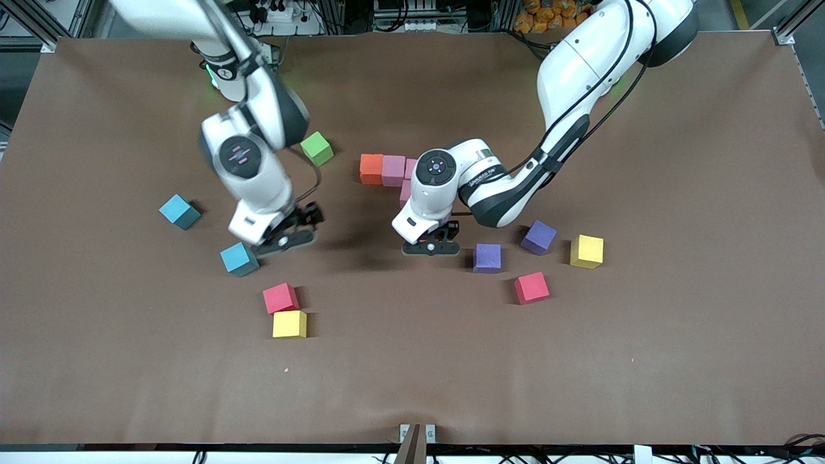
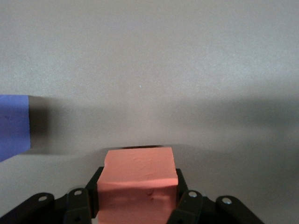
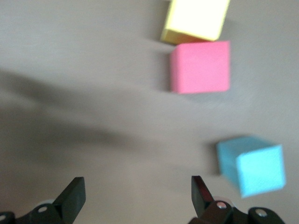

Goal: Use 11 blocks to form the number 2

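An orange block [image 2: 138, 184] was gripped between the fingers of the left gripper [image 1: 430, 247] near the middle of the table [image 1: 580, 374], beside a purple block [image 1: 487, 258]. The right gripper [image 1: 283, 240] was held wide open and empty, just beside a blue block [image 1: 239, 258]. The started row [image 1: 384, 170] lay nearer the robots' edge.

Orange block [image 1: 371, 169] and pink blocks [image 1: 393, 171] sit touching in a row — a further pink block [image 1: 405, 192] just nearer the camera. The left pincer [image 2: 138, 205] grips a salmon-orange block [image 2: 138, 184]. Nearer than the row lie purple [image 1: 486, 258], red [image 1: 531, 287], yellow [image 1: 586, 251] and light blue [image 1: 239, 258] blocks — all apart but for one touching red and yellow pair.
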Available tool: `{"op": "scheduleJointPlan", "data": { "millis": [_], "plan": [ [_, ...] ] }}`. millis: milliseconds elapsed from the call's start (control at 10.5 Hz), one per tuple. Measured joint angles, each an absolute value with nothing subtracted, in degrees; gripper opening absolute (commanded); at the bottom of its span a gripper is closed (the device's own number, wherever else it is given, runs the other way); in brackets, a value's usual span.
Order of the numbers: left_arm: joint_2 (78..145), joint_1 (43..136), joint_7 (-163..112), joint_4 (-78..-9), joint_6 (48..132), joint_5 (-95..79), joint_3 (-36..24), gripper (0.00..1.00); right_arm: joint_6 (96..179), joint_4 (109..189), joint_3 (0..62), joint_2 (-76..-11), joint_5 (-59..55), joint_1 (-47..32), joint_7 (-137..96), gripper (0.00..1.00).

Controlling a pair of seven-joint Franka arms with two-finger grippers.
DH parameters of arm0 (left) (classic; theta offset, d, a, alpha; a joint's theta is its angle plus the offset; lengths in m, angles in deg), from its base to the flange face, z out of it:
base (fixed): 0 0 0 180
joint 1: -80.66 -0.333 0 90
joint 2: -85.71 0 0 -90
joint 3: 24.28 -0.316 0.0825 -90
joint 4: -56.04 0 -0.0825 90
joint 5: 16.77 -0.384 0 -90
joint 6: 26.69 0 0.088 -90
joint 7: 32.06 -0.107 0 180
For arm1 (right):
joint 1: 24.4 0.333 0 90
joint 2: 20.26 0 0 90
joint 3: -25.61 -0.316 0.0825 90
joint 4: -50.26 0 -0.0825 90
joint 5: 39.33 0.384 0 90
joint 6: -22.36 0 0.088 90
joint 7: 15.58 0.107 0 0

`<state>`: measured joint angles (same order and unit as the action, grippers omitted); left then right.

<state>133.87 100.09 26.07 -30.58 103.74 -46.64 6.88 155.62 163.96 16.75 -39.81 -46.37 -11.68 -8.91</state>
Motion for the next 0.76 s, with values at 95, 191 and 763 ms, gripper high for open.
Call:
{"op": "scheduleJointPlan", "data": {
  "millis": [95,191,763],
  "plan": [
    [133.93,100.22,25.52,-30.44,103.70,-46.64,6.85,0.14,157.81,163.58,16.25,-42.12,-46.37,-15.24,-12.56,1.00],
    [134.01,100.62,25.45,-29.96,103.70,-46.64,6.84,0.14,158.52,162.12,15.70,-44.50,-46.37,-18.08,-14.99,1.00],
    [135.55,107.63,25.46,-26.68,103.70,-45.43,1.62,0.14,158.40,150.40,10.09,-54.05,-46.37,-23.54,-17.25,1.00]
  ]
}}
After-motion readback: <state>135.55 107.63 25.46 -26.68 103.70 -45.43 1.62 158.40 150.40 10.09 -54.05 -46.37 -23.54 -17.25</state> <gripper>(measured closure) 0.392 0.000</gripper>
